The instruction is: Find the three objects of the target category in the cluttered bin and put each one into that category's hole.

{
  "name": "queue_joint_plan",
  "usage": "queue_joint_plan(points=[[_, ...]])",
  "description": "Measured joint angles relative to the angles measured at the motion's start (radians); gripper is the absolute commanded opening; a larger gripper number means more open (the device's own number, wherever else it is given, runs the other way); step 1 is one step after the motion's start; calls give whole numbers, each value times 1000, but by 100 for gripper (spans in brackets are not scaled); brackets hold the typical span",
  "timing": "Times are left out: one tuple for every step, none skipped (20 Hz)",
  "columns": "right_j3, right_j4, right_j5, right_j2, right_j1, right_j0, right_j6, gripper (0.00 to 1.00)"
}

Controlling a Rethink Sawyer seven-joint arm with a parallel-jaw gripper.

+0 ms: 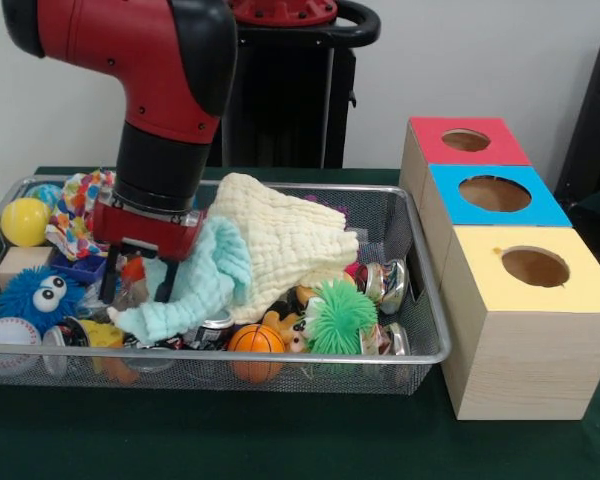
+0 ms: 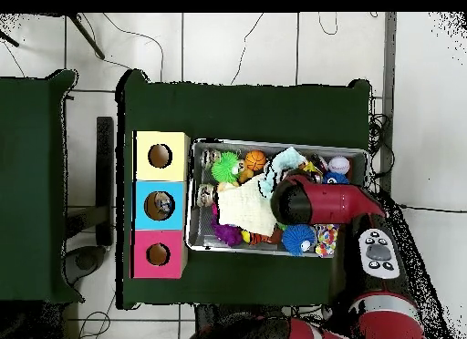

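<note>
Gripper [image 1: 138, 285] (fingers apart) down inside the cluttered bin [image 1: 432, 322], left part.

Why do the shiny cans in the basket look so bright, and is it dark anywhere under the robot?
Front view: the shiny cans catch the room light and glint white; a soft shadow falls beneath the tool, darkening the toys there. Overhead view: the arm covers that spot, so the shadow can't be seen, and the basket looks evenly lit.
</note>
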Motion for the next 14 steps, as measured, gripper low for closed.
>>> queue_joint_plan(points=[[-4,0,0,-5,4,-1,0,100],[-6,0,0,-8,5,-2,0,100],[-8,0,0,-11,7,-3,0,100],[-13,0,0,-17,10,-6,0,100],[-17,0,0,-24,11,-11,0,100],[-20,0,0,-29,11,-18,0,100],[-21,0,0,-31,10,-22,0,100],[-21,0,1,-38,6,-36,0,100],[-21,0,3,-40,3,-42,0,100],[-21,0,5,-44,1,-47,0,100],[-21,0,7,-47,-2,-53,0,100],[-22,0,8,-51,-4,-56,0,100],[-22,0,9,-53,-4,-57,0,100],[-23,0,9,-58,-5,-59,0,100]])
